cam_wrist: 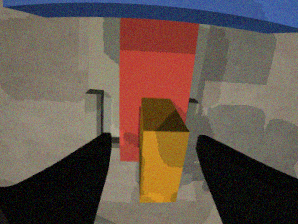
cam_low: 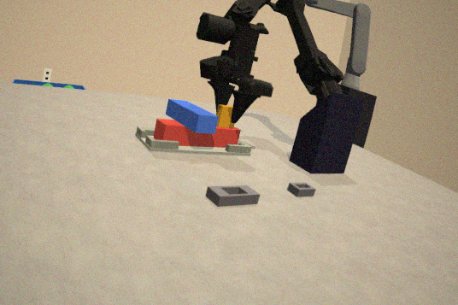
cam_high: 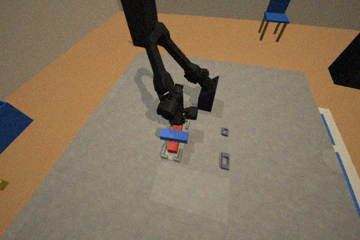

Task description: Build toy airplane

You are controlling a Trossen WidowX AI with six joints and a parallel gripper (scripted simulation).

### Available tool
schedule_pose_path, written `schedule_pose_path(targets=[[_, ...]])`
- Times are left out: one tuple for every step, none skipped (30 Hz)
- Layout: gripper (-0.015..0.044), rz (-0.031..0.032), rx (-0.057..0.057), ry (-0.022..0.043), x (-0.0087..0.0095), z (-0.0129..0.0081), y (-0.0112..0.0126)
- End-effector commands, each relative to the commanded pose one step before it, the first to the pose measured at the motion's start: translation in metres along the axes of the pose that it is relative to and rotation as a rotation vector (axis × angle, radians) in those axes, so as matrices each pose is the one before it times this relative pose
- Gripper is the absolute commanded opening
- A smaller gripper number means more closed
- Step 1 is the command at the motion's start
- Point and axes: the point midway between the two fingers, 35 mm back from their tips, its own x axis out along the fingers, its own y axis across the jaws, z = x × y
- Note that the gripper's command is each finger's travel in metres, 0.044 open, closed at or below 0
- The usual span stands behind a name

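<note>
The red fuselage lies flat in the pale cradle. The blue wing lies across the top of the fuselage; its tab and socket are hidden. The orange tail fin stands upright near the fuselage's tail end, with no gap visible under it in the exterior view. My gripper is open around the fin, one finger on each side, with space between fingers and fin in the wrist view. In the top view the arm hides the fin.
A larger grey holder and a smaller grey holder lie to the side of the cradle. A dark block stands beside the arm. The wing is just ahead of the fingers.
</note>
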Motion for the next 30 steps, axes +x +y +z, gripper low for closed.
schedule_pose_path(targets=[[0.026, 0.00908, 0.0001, -0.00672, -0.01735, 0.00447, 0.00176], [0.026, 0.00368, -0.0012, -0.00013, -0.01316, 0.00141, 0.00104], [0.026, 0.00144, -0.0012, 0.00064, -0.01355, 0.00049, 0.00065], [0.026, -0.00134, -0.001, 0.00135, -0.01374, -0.00043, 0.0001], [0.026, -0.0035, -0.0008, 0.00151, -0.01379, -0.00128, -0.00041], [0.026, -0.00424, -0.0004, 0.00116, -0.01082, -0.00156, -0.00072], [0.026, -0.00318, -0.0002, 0.00065, -0.00651, -0.00117, -0.00062], [0.026, -0.00117, 0.0, 0.0002, -0.00217, -0.00043, -0.00024], [0.026, 0.00008, 0.0, 0.00002, 0.00001, 0.00044, 0.00231], [0.026, 0.00002, 0.0, 0.00002, 0.00001, 0.00026, 0.00144], [0.026, 0.0, 0.0, 0.0, 0.0, 0.0, 0.0], [0.026, 0.0, 0.0, 0.0, 0.0, 0.0, 0.0], [0.026, 0.0, 0.0, 0.0, 0.0, 0.0, 0.0], [0.026, 0.0, 0.0, 0.0, 0.0, 0.0, 0.0], [0.026, 0.0, 0.0, 0.0, 0.0, 0.0, 0.0], [0.026, 0.0, 0.0, 0.0, 0.0, 0.0, 0.0], [0.026, 0.0, 0.0, 0.0, 0.0, 0.0, 0.0], [0.026, 0.0, 0.0, 0.0, 0.0, 0.0, 0.0], [0.026, 0.00003, 0.0, 0.00003, 0.0, -0.00086, 0.00006], [0.026, 0.00003, 0.0, 0.00003, 0.0, -0.00085, 0.00005], [0.026, 0.0, 0.0, 0.0, 0.0, 0.0, 0.0], [0.026, 0.0, 0.0, 0.0, 0.0, 0.0, 0.0], [0.026, 0.0, 0.0, 0.0, 0.0, 0.0, 0.0], [0.026, 0.0, 0.0, 0.0, 0.0, 0.0, 0.0], [0.026, 0.0, 0.0, 0.0, 0.0, 0.0, 0.0], [0.026, 0.0, 0.0, 0.0, 0.0, 0.0, 0.0], [0.026, 0.0, 0.0, 0.0, 0.0, 0.0, 0.0], [0.026, 0.0, 0.0, 0.0, 0.0, 0.0, 0.0], [0.026, 0.0, 0.0, 0.00003, 0.0, -0.00075, -0.00001], [0.026, 0.0, 0.0, 0.0, 0.0, 0.0, 0.0]])
